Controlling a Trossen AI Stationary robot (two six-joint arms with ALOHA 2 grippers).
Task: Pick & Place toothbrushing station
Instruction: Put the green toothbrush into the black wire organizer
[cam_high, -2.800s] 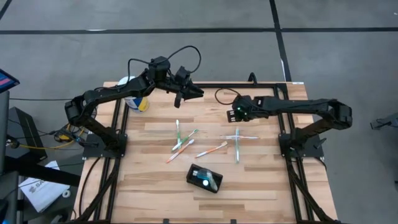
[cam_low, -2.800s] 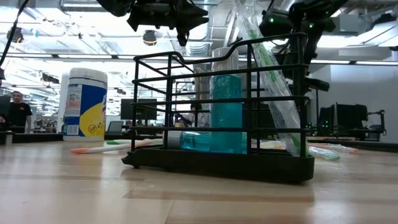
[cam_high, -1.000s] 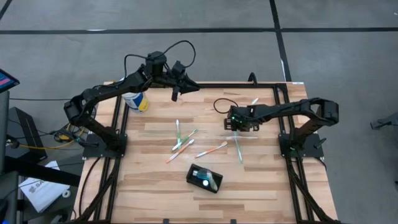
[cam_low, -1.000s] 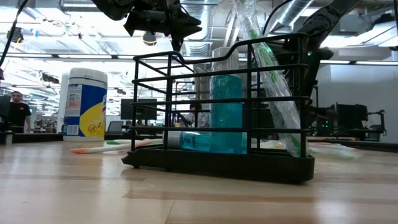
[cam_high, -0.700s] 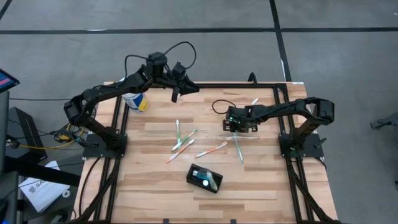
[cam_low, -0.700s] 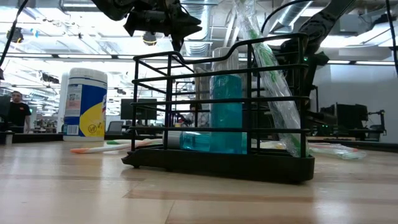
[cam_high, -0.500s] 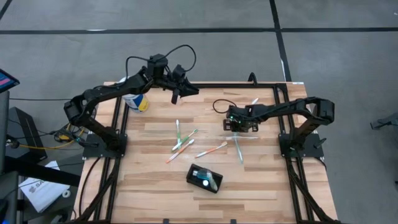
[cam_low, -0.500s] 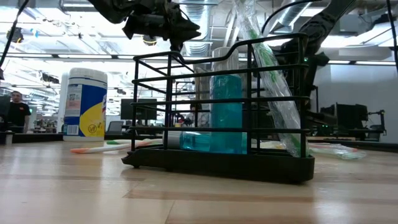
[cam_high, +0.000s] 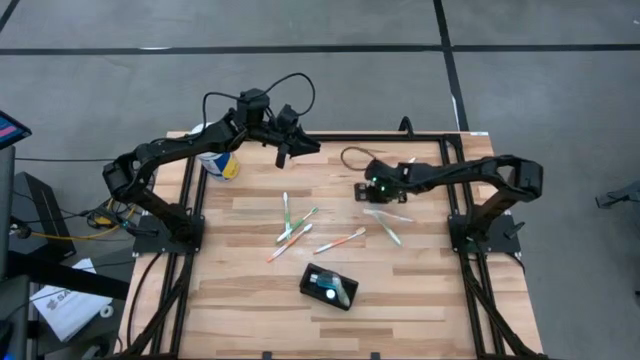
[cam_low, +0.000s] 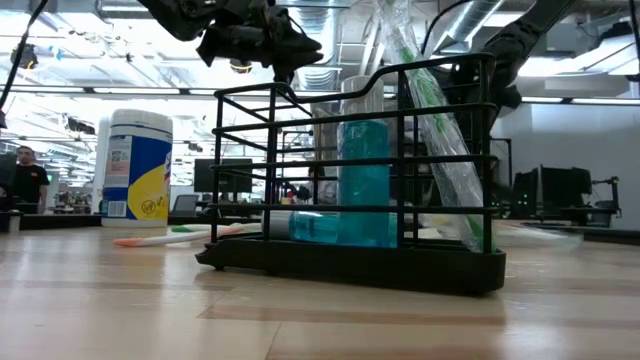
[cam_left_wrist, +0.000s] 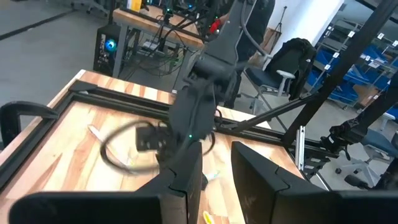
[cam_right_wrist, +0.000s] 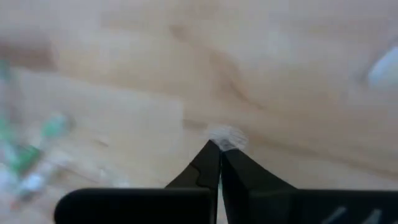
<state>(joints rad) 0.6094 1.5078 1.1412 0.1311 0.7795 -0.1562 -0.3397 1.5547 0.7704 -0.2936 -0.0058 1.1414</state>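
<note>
Leftmost on the counter (cam_high: 420, 310) stands a white-lidded canister (cam_high: 214, 160) at the far left corner, with the left arm reaching over it; the left end effector (cam_high: 288, 146) hangs above the far edge, and its wrist view shows the two dark fingers (cam_left_wrist: 261, 186) set apart with nothing between them. Toward the middle lies a loose scatter of toothbrushes (cam_high: 298, 228), some green, some orange, flat on the wood. Nearer the front edge sits the toothbrushing station (cam_high: 329, 287), a black wire caddy that already holds a teal cup and a wrapped brush, as the low view shows (cam_low: 365, 180); neither arm is near it. Further right, two clear-wrapped brushes (cam_high: 386, 224) lie crossed on the wood, and the right end effector (cam_high: 372, 186) is down low just beside them. Its wrist view shows the fingertips (cam_right_wrist: 211, 163) pressed together close over the wood with a small pale scrap at their point; whether that scrap is pinched or merely lying there I cannot tell. Judging by the layout, the job looks early: one brush stowed, the loose ones all still to be gathered, and the station itself untouched.
</note>
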